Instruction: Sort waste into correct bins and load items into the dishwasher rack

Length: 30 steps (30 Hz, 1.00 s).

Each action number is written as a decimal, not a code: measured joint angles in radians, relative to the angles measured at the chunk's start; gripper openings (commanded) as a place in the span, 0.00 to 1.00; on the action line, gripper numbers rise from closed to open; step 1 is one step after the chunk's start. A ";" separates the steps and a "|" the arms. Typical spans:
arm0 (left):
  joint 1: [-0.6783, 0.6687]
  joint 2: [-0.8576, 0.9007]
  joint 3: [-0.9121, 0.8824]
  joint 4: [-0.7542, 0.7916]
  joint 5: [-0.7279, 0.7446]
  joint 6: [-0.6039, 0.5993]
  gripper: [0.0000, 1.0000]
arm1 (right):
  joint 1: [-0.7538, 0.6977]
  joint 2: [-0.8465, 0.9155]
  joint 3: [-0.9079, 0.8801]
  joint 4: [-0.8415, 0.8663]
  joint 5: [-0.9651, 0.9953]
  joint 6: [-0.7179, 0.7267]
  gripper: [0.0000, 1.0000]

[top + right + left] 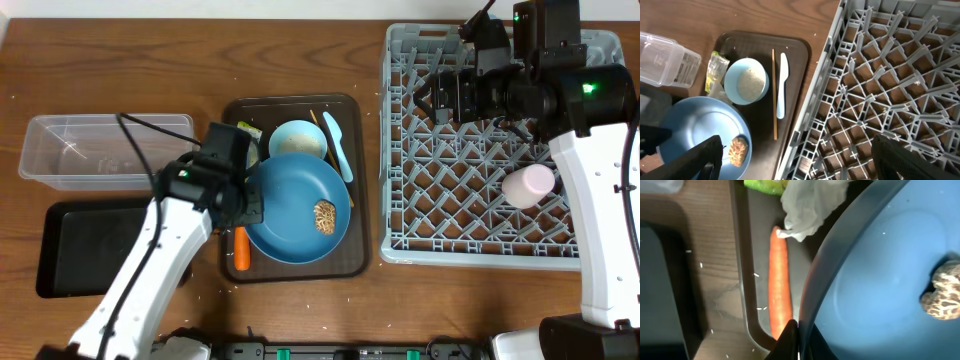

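My left gripper [246, 207] is shut on the left rim of the dark blue plate [300, 205], which sits over the brown serving tray [355, 255]. Its fingers [797, 341] pinch the plate [875, 275]. A single brown piece of food lies on the plate. The carrot [779, 280] lies on the tray beside the rim, with the white tissue [810, 202] and wrapper [765, 185] beyond it. The bowl [297, 140], light blue utensil [338, 145] and chopsticks [774, 95] lie at the tray's back. My right gripper [440, 95] is open and empty above the grey rack [470, 215]. A pink cup [528, 185] lies in the rack.
The clear box [100, 150] stands at the left, with the black tray [85, 250] in front of it. The brown serving tray lies between them and the rack. No light blue cup shows.
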 measured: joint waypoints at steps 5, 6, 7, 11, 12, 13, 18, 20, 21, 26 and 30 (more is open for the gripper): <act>0.000 0.105 -0.021 0.015 -0.032 0.001 0.06 | 0.000 0.000 0.000 0.000 0.000 0.000 0.88; 0.000 0.123 -0.021 0.019 -0.036 0.001 0.06 | 0.000 0.000 0.000 0.000 0.000 0.000 0.88; 0.000 0.141 -0.021 0.021 -0.037 0.001 0.07 | 0.000 0.000 0.000 0.000 0.000 0.000 0.89; 0.000 0.187 -0.021 0.011 -0.044 0.011 0.40 | 0.000 0.000 0.000 0.000 0.000 0.000 0.91; 0.000 0.191 -0.021 0.000 -0.045 0.008 0.52 | 0.000 0.000 0.000 0.000 0.000 0.000 0.91; 0.000 0.191 -0.021 -0.014 -0.048 0.010 0.57 | 0.000 0.000 0.000 0.000 0.000 0.000 0.91; 0.000 0.191 0.066 -0.159 -0.070 0.004 0.62 | 0.000 0.000 0.000 0.000 0.001 0.000 0.93; -0.001 0.191 0.148 -0.194 -0.057 0.004 0.59 | 0.000 0.000 0.000 0.000 0.003 0.000 0.94; -0.002 0.190 0.177 -0.192 -0.037 0.003 0.58 | 0.000 0.000 0.000 0.000 0.003 0.000 0.94; -0.067 0.182 0.219 -0.114 0.076 0.004 0.56 | 0.000 0.000 0.000 0.000 0.005 0.000 0.94; -0.194 0.192 0.204 -0.031 0.121 0.004 0.55 | 0.000 0.000 0.000 0.000 0.006 0.000 0.95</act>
